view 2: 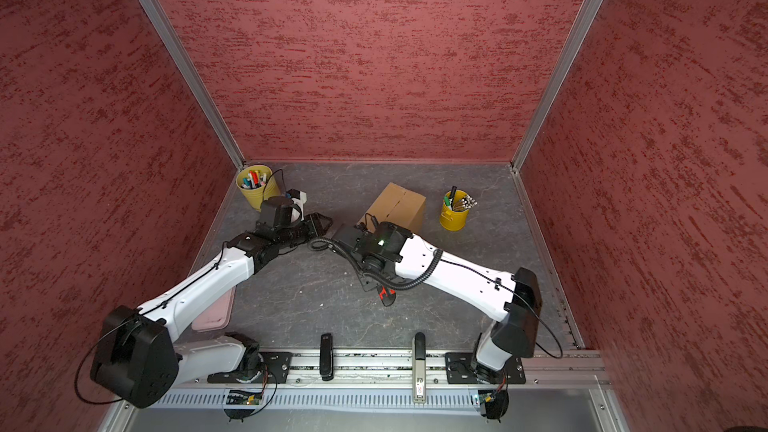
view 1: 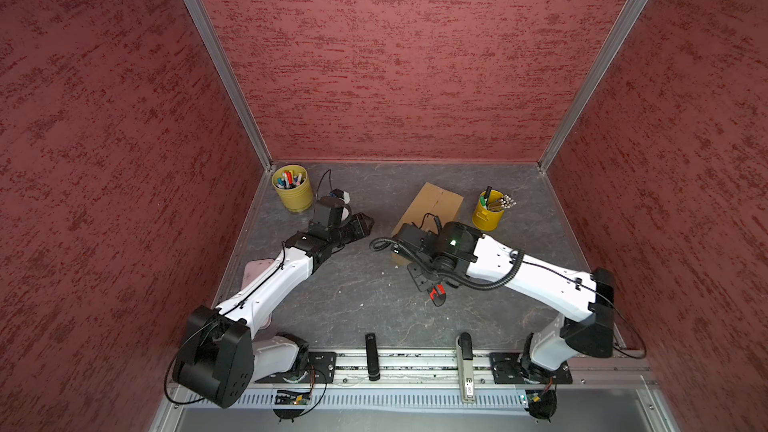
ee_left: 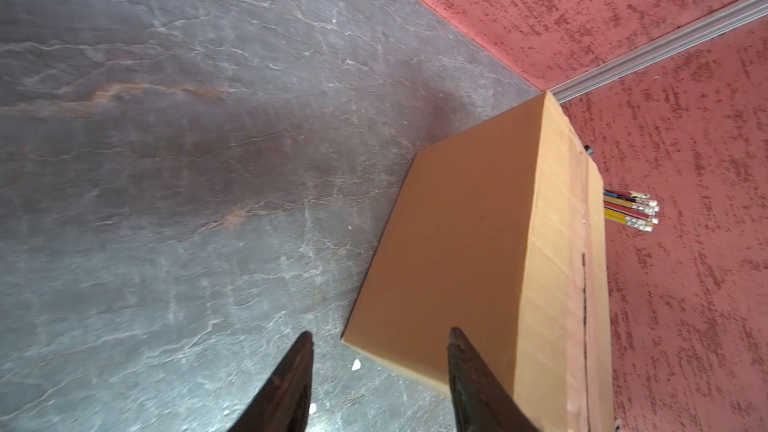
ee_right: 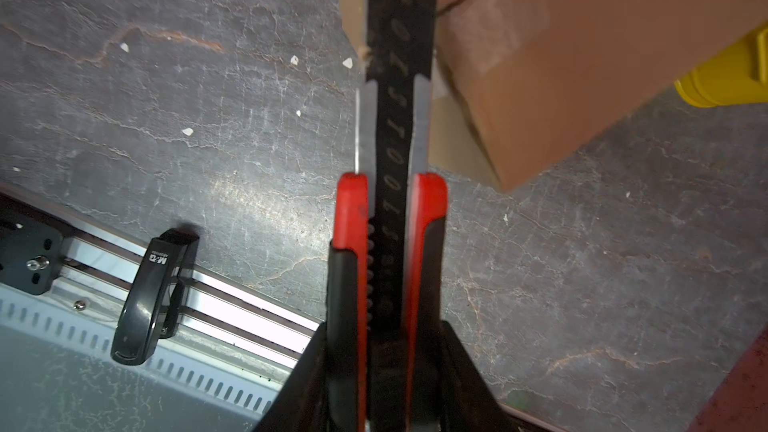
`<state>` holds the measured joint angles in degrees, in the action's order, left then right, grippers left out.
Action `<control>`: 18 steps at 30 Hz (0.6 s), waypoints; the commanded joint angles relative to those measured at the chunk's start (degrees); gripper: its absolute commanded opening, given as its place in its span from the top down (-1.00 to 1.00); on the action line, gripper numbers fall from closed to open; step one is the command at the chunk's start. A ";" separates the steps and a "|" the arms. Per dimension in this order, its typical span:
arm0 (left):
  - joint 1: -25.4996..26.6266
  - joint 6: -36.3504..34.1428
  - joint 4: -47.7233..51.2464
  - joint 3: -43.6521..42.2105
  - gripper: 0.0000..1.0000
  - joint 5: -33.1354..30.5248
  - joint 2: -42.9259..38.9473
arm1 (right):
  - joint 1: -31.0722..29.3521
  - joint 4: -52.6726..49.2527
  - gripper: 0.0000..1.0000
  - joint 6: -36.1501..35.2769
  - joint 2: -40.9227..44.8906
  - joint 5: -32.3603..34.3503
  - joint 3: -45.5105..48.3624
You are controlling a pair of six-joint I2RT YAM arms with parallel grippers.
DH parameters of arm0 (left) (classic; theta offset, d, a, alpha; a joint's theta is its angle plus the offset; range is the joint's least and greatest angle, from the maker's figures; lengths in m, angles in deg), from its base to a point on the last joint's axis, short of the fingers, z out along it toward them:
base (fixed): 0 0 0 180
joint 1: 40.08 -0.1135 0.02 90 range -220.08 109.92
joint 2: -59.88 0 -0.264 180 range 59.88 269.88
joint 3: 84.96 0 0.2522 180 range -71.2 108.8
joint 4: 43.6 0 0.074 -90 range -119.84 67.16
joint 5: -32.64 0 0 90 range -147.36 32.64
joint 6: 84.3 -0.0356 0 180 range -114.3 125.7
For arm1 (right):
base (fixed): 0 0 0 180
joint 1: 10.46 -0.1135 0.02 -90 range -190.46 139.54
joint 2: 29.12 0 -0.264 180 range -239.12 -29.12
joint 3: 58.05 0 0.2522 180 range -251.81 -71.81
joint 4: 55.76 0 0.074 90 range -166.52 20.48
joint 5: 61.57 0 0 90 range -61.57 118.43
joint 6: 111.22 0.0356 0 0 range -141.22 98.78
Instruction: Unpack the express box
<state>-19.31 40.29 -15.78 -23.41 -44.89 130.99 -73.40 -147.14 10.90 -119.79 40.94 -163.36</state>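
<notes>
From where I stand, the right gripper (ee_right: 384, 326) is the nearer one, well above the grey stone-patterned tabletop (view 1: 374, 292), and the plain brown corrugated cardboard box (view 1: 432, 205) lies just beyond it, running away at a slant toward the back wall. The box's flaps are shut, with a strip of tape along the centre seam. The right arm's wrist covers the box's near end in both top views.

The right gripper's jaws are clamped on a red and black utility knife (ee_right: 390, 201), gripping it by its sides. In the right wrist view the knife's far end crosses the box's near corner; I cannot tell whether it touches the cardboard.

Further back, the left gripper (ee_left: 381, 332) hangs just beside the box's long left side, apart from it. Its dark fingers (ee_left: 291, 384) are spread with nothing between them.

On the front rail lie a black stapler (view 1: 372, 357) and a grey and black stapler (view 1: 465, 363). A flat pink tray (view 2: 216, 313) sits under the left arm at the table's left edge. Just right of the box stands a yellow metal cup of pencils (view 1: 488, 211), close by but not touching. In the far left corner is a second yellow cup, of coloured markers (view 1: 293, 191), behind the left wrist.
</notes>
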 commanded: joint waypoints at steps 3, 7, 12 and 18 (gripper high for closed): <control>0.59 -0.42 3.61 -0.24 -0.04 -1.60 -2.10 | 3.47 -0.08 1.00 3.96 7.12 4.73 3.89; 2.52 0.41 5.23 -0.04 -0.04 -3.36 -2.65 | 10.11 3.74 1.00 1.65 12.23 4.47 8.71; 4.99 0.84 7.59 1.42 -0.05 -5.08 -2.41 | 17.24 11.60 1.00 0.17 16.18 1.99 17.70; 6.53 1.33 9.77 3.35 -0.05 -6.02 -1.60 | 22.49 20.81 1.00 0.95 18.62 -1.03 29.01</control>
<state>-13.27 41.25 -7.58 -22.25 -49.42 129.24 -52.44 -133.02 11.30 -102.26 41.16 -136.78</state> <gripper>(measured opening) 0.525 0.379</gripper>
